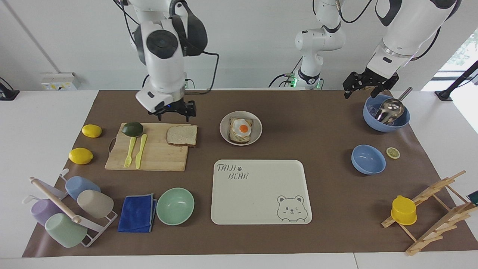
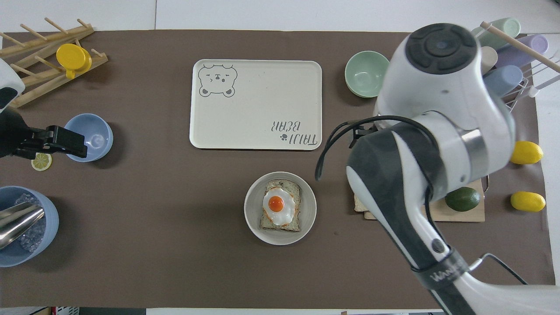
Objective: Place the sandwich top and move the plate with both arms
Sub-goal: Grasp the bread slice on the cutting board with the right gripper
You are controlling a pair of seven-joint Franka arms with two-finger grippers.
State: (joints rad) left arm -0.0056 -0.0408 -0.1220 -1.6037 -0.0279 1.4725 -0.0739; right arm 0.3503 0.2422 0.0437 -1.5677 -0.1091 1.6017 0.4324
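Across the brown table mat (image 1: 321,194), the large cream rectangular bear tray (image 1: 257,194) lies empty, farther from the robots than the small round beige plate (image 1: 224,135), which carries the toast with a fried egg (image 1: 241,130). Beside the plate, toward the right arm's end, the pale wooden cutting board (image 1: 157,157) holds the sandwich top (image 1: 182,135), a plain white slice with tan crust lying flat at the board's corner. Over the board's near edge hangs the right gripper (image 1: 172,112), fingers spread and empty, not touching the bread. My worry: a flat slice offers little edge, so descending fingers may press into the board or crush the crumb. The left gripper (image 1: 368,86) waits above the small blue bowl; I cannot tell its fingers' state.
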